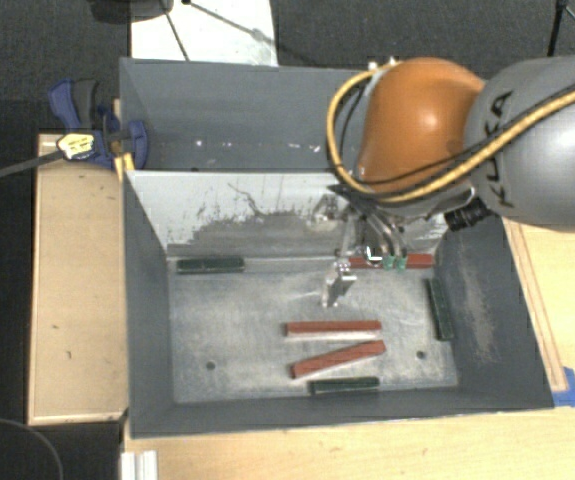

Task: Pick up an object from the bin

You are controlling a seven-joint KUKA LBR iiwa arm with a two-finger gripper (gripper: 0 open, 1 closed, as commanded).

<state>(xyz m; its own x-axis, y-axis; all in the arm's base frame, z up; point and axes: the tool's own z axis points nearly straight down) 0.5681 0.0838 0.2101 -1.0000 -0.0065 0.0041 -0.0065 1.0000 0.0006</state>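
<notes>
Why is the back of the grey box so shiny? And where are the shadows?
Camera view: light glares off the scratched back wall of the bin; the orange cover on the arm shows a soft shine on top; the darkest shade lies under the arm, on the bin's right side by the dark bar.

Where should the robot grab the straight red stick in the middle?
Take the straight red stick at its middle, across its narrow width, coming straight down from above. It lies flat, long and thin, and the slanted red stick beside it leaves a gap there.
</notes>
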